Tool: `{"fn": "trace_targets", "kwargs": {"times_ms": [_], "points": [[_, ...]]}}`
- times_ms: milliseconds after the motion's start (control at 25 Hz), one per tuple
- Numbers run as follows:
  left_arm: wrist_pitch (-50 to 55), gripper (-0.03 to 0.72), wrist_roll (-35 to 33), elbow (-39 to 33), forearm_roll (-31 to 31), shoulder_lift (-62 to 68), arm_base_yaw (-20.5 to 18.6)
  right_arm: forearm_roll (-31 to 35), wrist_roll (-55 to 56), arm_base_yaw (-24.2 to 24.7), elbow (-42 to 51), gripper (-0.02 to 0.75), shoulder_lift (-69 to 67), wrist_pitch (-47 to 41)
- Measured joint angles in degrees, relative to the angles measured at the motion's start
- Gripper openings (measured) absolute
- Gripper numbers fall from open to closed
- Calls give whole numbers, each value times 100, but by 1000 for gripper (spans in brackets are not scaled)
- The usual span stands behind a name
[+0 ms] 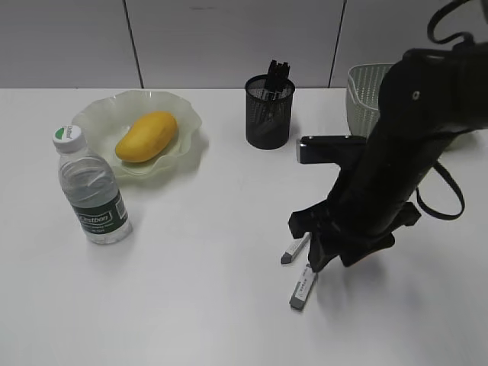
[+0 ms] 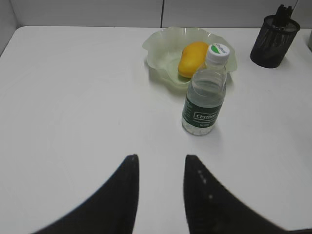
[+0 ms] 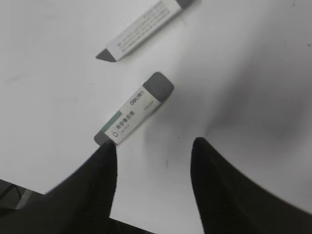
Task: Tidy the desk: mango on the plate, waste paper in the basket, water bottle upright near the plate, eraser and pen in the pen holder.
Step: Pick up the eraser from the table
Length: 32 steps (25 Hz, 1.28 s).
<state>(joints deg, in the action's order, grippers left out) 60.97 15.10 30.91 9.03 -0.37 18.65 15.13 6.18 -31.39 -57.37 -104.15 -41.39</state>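
The right hand hovers open and empty just over two grey-tipped erasers on the counter, while the left hand, half open, holds nothing.

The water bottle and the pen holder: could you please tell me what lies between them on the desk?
In the exterior view, the plate holding the mango sits between the water bottle and the pen holder, set slightly back; the desk is otherwise bare there.
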Motion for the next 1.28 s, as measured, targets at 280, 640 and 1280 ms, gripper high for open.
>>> {"fn": "trace_targets", "kwargs": {"times_ms": [280, 640, 1280], "points": [[0, 237, 0, 0, 0, 0, 0, 659, 459, -13, 0, 482, -381, 155], [0, 237, 0, 0, 0, 0, 0, 696, 1512, -326, -63, 477, -799, 544], [0, 237, 0, 0, -5, 0, 0, -891, 1802, -344, -145, 164, -832, 140]]}}
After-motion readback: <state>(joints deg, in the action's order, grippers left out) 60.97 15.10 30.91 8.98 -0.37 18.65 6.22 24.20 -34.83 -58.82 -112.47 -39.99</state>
